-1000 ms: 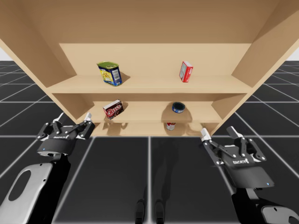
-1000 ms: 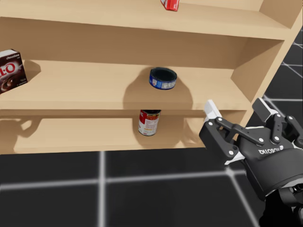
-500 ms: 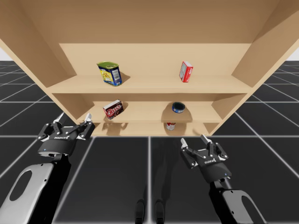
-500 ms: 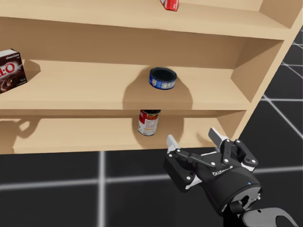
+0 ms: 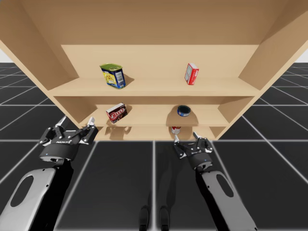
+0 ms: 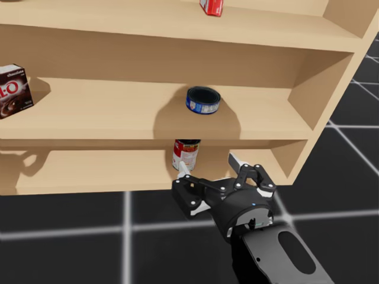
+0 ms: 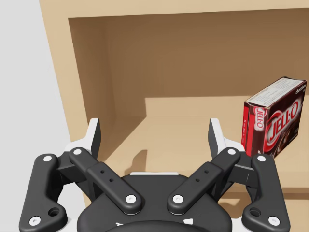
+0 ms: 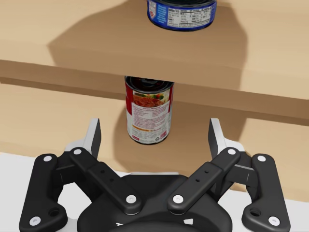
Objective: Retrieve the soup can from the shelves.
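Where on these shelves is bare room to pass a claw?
Middle shelf: bare between the dark red box and the blue can. Bottom shelf: bare either side of the red can; crowded just before it, at my right claw.

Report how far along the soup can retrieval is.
Done: the right gripper is lined up before the soup can on the bottom shelf. In hand: nothing; its fingers stand open, short of the can. The left gripper hangs open near the dark box. Left: reach in, shut on the can, lift it out of the shelves.
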